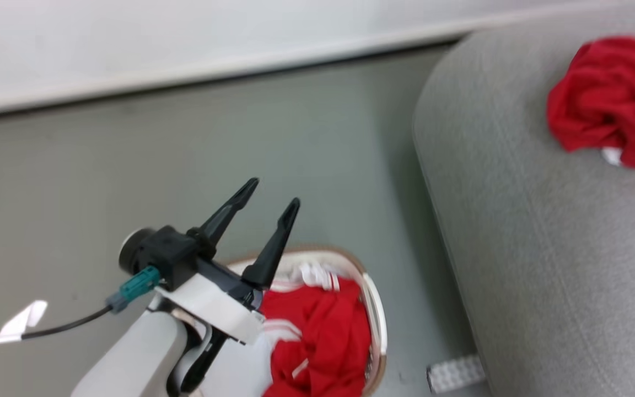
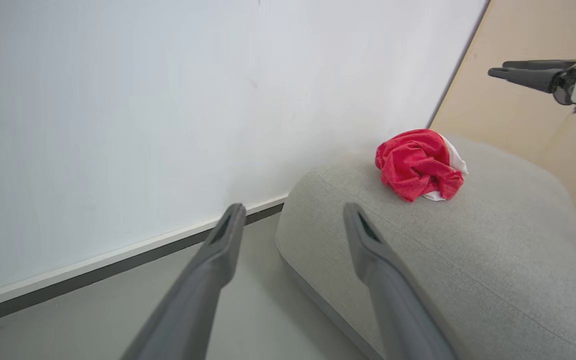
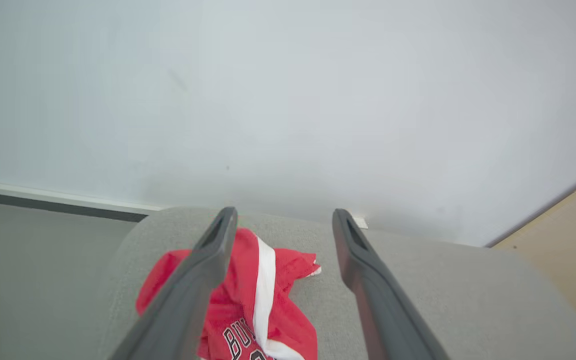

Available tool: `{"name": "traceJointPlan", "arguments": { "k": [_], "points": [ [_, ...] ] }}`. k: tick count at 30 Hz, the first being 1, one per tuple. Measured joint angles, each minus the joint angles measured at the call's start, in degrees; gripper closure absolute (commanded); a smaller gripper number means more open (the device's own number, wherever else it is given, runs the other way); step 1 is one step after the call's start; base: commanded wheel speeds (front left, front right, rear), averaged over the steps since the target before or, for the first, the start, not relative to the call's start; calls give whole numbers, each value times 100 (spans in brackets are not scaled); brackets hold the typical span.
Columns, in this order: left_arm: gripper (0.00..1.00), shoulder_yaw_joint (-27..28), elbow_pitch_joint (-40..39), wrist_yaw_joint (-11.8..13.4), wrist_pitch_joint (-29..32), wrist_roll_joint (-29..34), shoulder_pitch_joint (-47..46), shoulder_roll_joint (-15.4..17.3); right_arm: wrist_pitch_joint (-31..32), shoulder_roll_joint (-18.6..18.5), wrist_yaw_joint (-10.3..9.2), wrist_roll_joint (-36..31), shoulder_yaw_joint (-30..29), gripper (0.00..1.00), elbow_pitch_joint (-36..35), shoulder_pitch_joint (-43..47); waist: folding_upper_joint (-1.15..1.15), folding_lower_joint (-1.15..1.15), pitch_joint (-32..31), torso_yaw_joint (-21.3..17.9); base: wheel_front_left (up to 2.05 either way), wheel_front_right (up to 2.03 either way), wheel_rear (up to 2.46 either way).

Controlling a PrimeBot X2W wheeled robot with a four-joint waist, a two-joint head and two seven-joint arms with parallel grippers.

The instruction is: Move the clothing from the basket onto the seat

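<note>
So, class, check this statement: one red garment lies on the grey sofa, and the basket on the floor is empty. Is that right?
Not quite. One red garment does lie on the grey sofa, but the basket on the floor is not empty: the head view shows red clothing with white stripes inside it.

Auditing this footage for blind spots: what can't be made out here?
Head view: the left hand and forearm cover part of the basket; the bottom edge cuts it off.
Head view: the clothing inside is bunched; count unclear.
Right wrist view: the bottom edge cuts the lettering on the garment.
</note>
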Motion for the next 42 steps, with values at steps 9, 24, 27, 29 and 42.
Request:
{"name": "traceJointPlan", "arguments": {
  "k": [9, 24, 27, 29, 42],
  "points": [
    [0, 740, 162, 269, -34, -86, 594, -248, -377, -100, 0, 724, 427, 0, -1293, 976, 0, -1, -1156, 307, 0, 0, 0],
    [0, 2337, 116, 436, -34, 218, 1857, -514, -1590, 1252, -1, -8, -140, 0, -2491, 3644, 0, -1, -2040, 1033, 0, 0, 0],
    [0, 2616, 58, 365, -34, 405, 2086, -714, -1848, 1686, 0, -238, -256, 0, -2481, 3956, 0, -1, -2018, 1027, 0, 0, 0],
    [0, 2796, 33, 316, -34, 554, 2232, -858, -1991, 1912, -1, -391, -354, 0, -2438, 4136, 0, -1, -2014, 1038, 0, 0, 0],
    [0, 3575, 77, -234, -34, 1441, 2741, -1571, -2140, 2842, 0, -1048, -977, 0, -2783, 4780, 0, 0, -1849, 1017, 0, 0, 0]
  ]
}}
